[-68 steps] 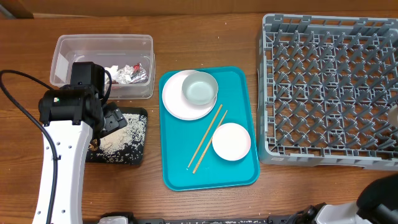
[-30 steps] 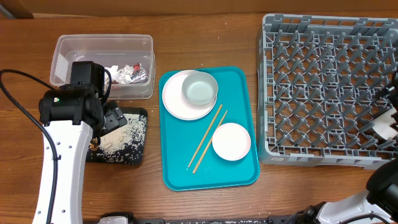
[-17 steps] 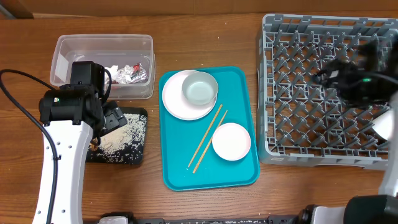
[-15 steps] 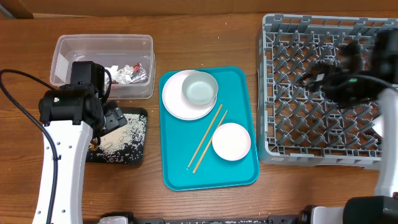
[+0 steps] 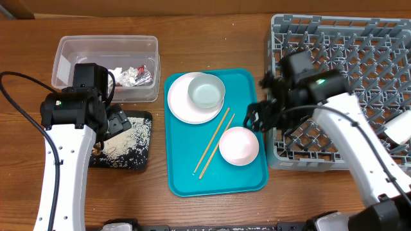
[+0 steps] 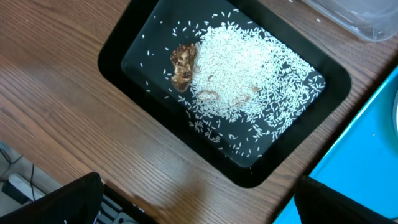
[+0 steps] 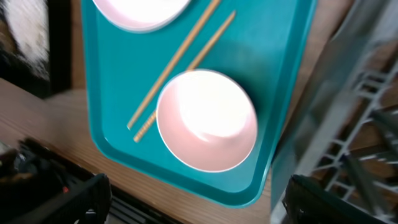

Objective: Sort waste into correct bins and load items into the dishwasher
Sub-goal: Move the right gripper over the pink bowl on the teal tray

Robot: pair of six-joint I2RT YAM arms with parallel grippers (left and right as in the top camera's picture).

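Note:
My left gripper (image 5: pixel 117 123) hangs open and empty over the black tray (image 5: pixel 128 160); in the left wrist view (image 6: pixel 199 211) the black tray (image 6: pixel 137 37) holds rice grains (image 6: pixel 249 93) and a brown scrap (image 6: pixel 183 65). The clear tub (image 5: pixel 83 48) holds the napkin and foil wrappers (image 5: pixel 133 76). My right gripper (image 5: pixel 259 119) is open and empty just above the pink bowl (image 5: pixel 239 145), which shows in the right wrist view (image 7: pixel 206 119) beside the chopsticks (image 7: pixel 180 68). The white plate (image 5: pixel 183 102) carries the pale grey-white bowl (image 5: pixel 206 92). The chopsticks (image 5: pixel 214 142) lie on the teal tray.
The teal tray (image 5: pixel 247 86) sits mid-table, its right edge close to the grey dish rack (image 5: pixel 347 64). The rack's wall (image 7: pixel 354 81) stands right beside my right gripper. The right arm crosses the rack's near edge.
My right arm has swung in from the far right, across the rack, to the teal tray's right edge above the pink bowl. The left arm has not moved.

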